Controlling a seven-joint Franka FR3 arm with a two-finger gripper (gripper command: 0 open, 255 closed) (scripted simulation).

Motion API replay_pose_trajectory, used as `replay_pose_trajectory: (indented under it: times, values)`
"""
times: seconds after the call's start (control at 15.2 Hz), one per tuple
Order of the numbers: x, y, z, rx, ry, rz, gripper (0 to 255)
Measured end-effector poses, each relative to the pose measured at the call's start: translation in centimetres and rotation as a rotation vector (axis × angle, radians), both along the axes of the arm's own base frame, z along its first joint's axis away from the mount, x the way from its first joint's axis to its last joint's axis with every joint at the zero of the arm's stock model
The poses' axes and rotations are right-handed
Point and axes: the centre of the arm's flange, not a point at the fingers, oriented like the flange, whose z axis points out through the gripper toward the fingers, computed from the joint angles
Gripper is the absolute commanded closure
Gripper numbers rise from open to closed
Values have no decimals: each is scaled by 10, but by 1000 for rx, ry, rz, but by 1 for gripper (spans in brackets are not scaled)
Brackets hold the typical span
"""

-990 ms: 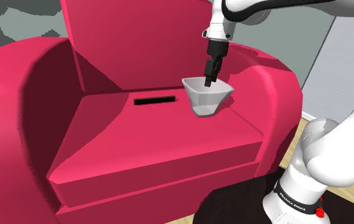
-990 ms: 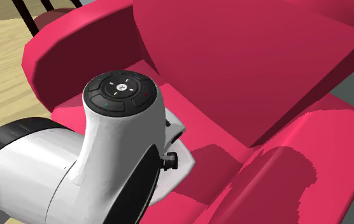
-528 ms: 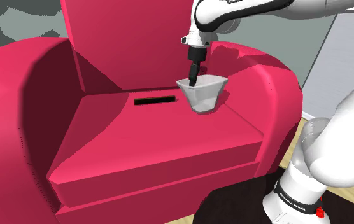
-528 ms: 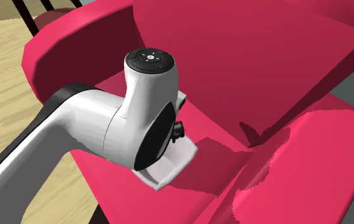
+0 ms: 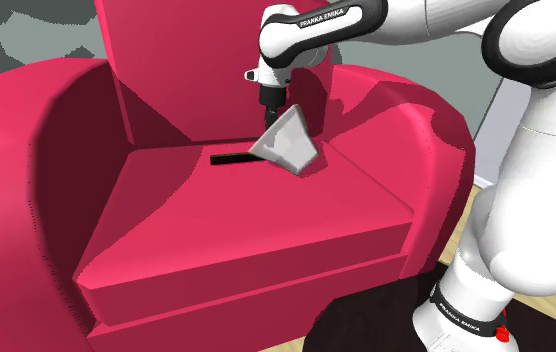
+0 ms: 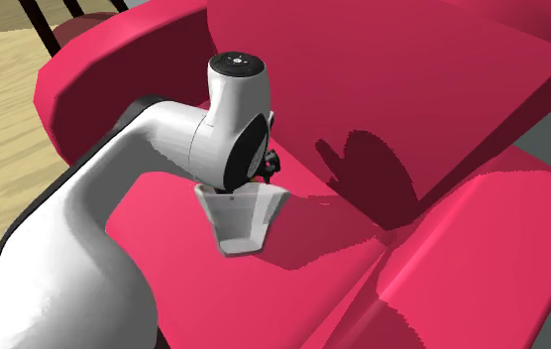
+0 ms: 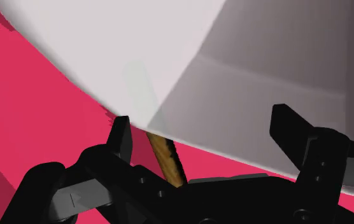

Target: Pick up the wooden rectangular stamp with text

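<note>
Approach phase here, with nothing grasped yet. The gripper (image 5: 269, 120) hangs low over the rear of the red armchair's (image 5: 196, 250) seat cushion. In the wrist view the jaws are spread wide, the black fingers (image 7: 120, 137) well apart and closed on nothing.

The stamp (image 5: 232, 158) is a thin dark bar lying flat on the cushion near the backrest, just toward the shoulder view's left of the gripper. Through the wrist camera the stamp (image 7: 167, 158) shows a brown wood grain. It pokes out from under a pale edge, close beside one finger rather than centred between the two.

The complication is the white bowl (image 5: 286, 146), tipped up on its side right at the stamp's end, touching it or very nearly. From the second exterior view the bowl (image 6: 239, 223) sits directly beneath the wrist. Whether its rim lies between the fingers, I can't tell.

To my eye the next move calls for a sideways shift to centre the bar between the fingers, clear of the bowl. Then comes a short descent and a squeeze across the stamp's narrow width. Close too soon and the jaws may well pinch the bowl's wall instead
</note>
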Motion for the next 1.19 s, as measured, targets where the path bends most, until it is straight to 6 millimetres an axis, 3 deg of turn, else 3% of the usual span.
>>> replay_pose_trajectory:
  times: [0.4, 0.92, 0.99, 1.19]
  values:
    - [59, 38, -28, -10, -13, 209, 0]
    - [68, 46, -63, -11, -19, 237, 0]
    - [67, 47, -65, -11, -20, 237, 255]
    - [67, 45, -64, -13, -25, 234, 255]
